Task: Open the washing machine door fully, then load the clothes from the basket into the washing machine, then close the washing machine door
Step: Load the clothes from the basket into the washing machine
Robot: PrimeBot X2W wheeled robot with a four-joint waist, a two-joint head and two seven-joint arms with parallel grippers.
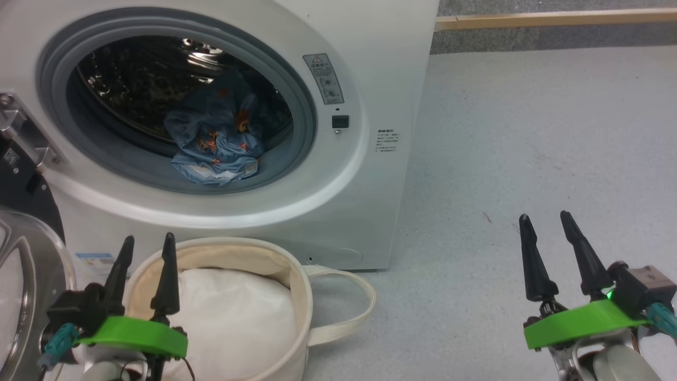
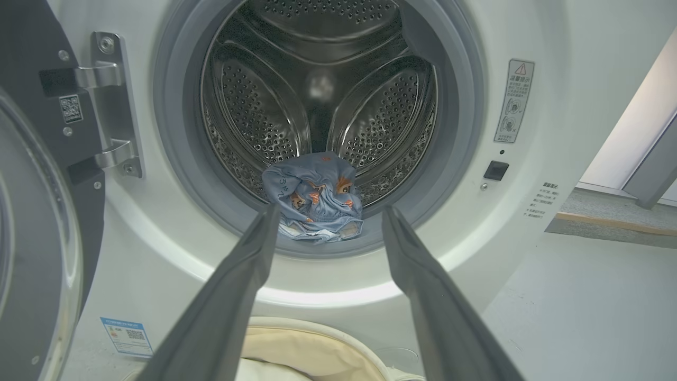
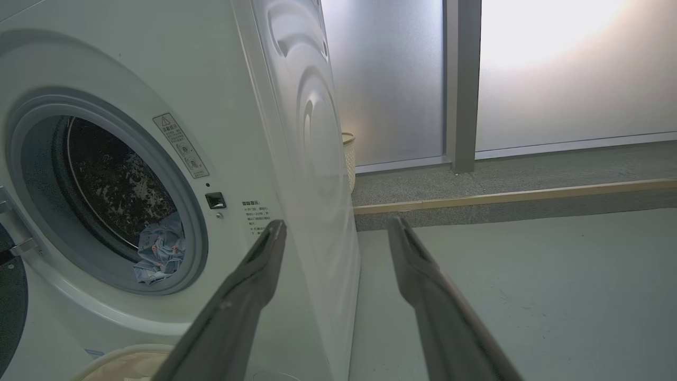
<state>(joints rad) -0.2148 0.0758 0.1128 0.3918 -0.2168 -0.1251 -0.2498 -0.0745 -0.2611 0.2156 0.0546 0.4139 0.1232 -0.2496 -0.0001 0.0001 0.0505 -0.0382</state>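
Observation:
The white washing machine stands with its round mouth uncovered. Its door hangs swung out at the far left, black rim and clear bowl showing. Light-blue printed clothes lie bunched at the drum's front lip, also seen in the left wrist view as the clothes and in the right wrist view as the clothes. The cream basket sits on the floor below the mouth, holding a white bundle. My left gripper is open above the basket's left rim. My right gripper is open over bare floor to the right.
A plain white cloth bundle fills the basket, and one looped handle lies out to the right. Grey floor stretches right of the machine. A wooden strip runs along the far edge. A pale woven bin stands behind the machine.

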